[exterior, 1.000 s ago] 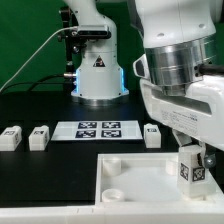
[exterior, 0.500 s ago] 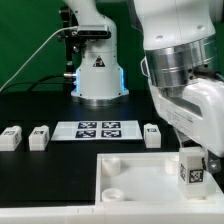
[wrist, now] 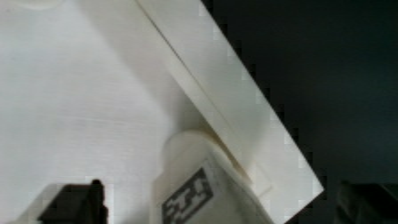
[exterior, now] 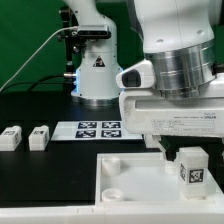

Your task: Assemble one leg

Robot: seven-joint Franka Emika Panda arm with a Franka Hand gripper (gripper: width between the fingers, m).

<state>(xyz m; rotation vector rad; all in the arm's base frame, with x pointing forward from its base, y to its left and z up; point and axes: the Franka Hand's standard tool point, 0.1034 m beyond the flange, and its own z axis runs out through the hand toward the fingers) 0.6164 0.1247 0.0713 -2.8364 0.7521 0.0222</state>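
A white leg (exterior: 190, 166) with a black-and-white tag stands upright at the near corner of the large white tray-like piece (exterior: 125, 178), on the exterior view's right. My gripper (exterior: 188, 156) is straight above it with its fingers down either side. In the wrist view the leg (wrist: 192, 195) sits between the dark fingers (wrist: 75, 203), with a strip of white tray showing between that finger and the leg, so the jaws stand open around it. Two more legs (exterior: 11, 138) (exterior: 39, 137) lie on the black table at the exterior view's left.
The marker board (exterior: 95, 129) lies behind the tray. The arm's base (exterior: 97, 72) stands at the back. The wrist and hand block the view of the table behind the tray on the exterior view's right. Round sockets (exterior: 112, 162) show in the tray's corners.
The wrist has turned about its upright axis, so the hand's broad side now faces the camera and hides the leg that stood behind the tray. The upright leg keeps its place.
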